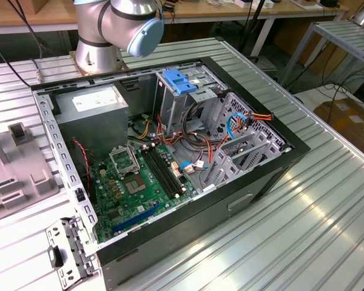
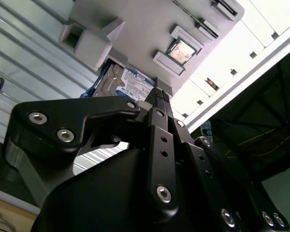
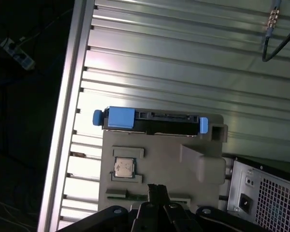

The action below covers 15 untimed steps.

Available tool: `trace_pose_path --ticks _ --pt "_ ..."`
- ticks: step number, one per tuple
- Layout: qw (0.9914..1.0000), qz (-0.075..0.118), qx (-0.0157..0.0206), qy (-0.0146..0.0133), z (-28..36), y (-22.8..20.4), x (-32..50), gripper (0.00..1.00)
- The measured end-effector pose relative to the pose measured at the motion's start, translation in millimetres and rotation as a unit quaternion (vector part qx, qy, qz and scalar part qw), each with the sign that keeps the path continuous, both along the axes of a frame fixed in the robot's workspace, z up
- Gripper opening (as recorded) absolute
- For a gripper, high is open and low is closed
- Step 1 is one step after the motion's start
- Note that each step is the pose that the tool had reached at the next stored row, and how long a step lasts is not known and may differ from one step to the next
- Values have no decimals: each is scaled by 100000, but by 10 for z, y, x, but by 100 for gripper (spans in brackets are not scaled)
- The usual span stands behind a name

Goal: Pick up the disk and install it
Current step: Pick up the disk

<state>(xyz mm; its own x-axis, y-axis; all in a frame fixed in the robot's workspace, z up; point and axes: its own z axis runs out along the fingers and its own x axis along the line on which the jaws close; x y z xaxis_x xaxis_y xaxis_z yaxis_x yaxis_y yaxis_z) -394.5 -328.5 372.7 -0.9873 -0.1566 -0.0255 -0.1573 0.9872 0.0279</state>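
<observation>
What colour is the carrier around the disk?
Bright blue, seen best on the disk in the first wrist view.

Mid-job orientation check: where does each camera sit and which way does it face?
Exterior view: off the arm, looking down into the open computer case on the slatted table; the arm stands beyond it.
First wrist view: on the arm, looking down past the gripper at the disk in the grey tray.
Second wrist view: on the arm, looking along the gripper at the same disk and tray.
Both wrist views share gripper, disk and tray.
</observation>
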Motion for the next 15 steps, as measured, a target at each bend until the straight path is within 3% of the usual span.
trace_pose_path --ticks 7,12,15 --pt "99957 2947 0 0 0 0 0 11" --pt "99859 5308 1 -2 0 0 0 11" --pt "99751 7047 1 -1 0 0 0 11"
